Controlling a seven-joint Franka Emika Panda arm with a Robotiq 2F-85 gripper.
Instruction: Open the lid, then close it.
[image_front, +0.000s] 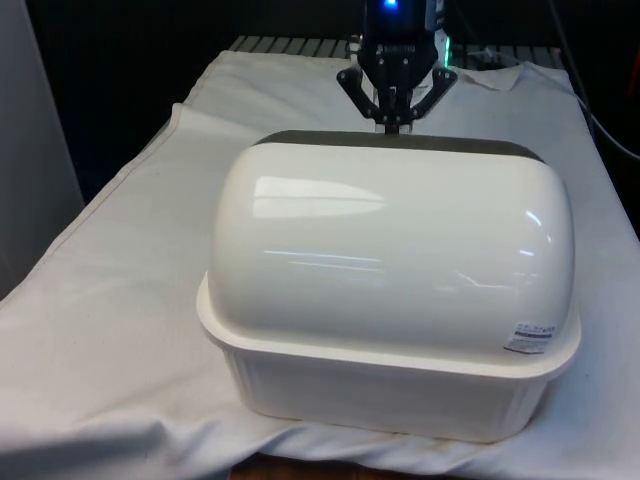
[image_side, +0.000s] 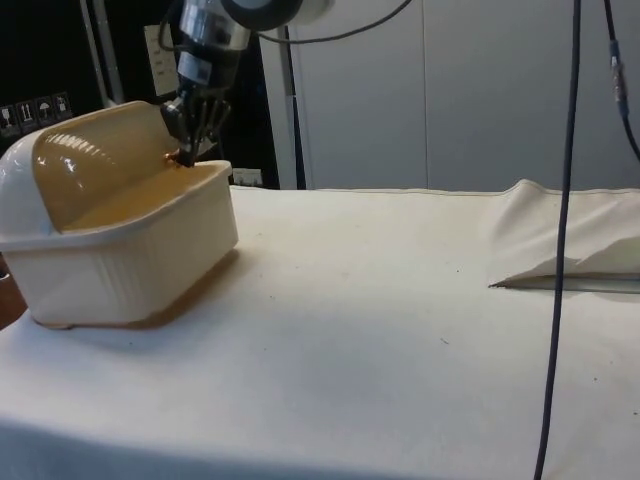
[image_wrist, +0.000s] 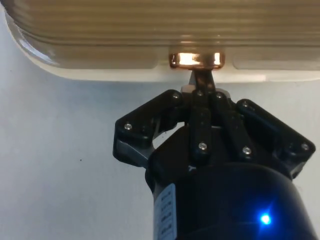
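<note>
From where I'm sitting the bread box (image_front: 390, 290) near the table's (image_side: 400, 330) end looks shut, so opening and closing are both left, and my gripper (image_wrist: 200, 82) sits right at the lid (image_side: 95, 165), fingers pinched tight together on its little copper handle (image_wrist: 196, 60).

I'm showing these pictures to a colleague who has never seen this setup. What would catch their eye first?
The big cream bread box with its glossy domed lid, standing on the white cloth and turning its back to the front view. Next, the black gripper at the box's far side, fingers shut on the small shiny metal handle at the lid's edge.
</note>
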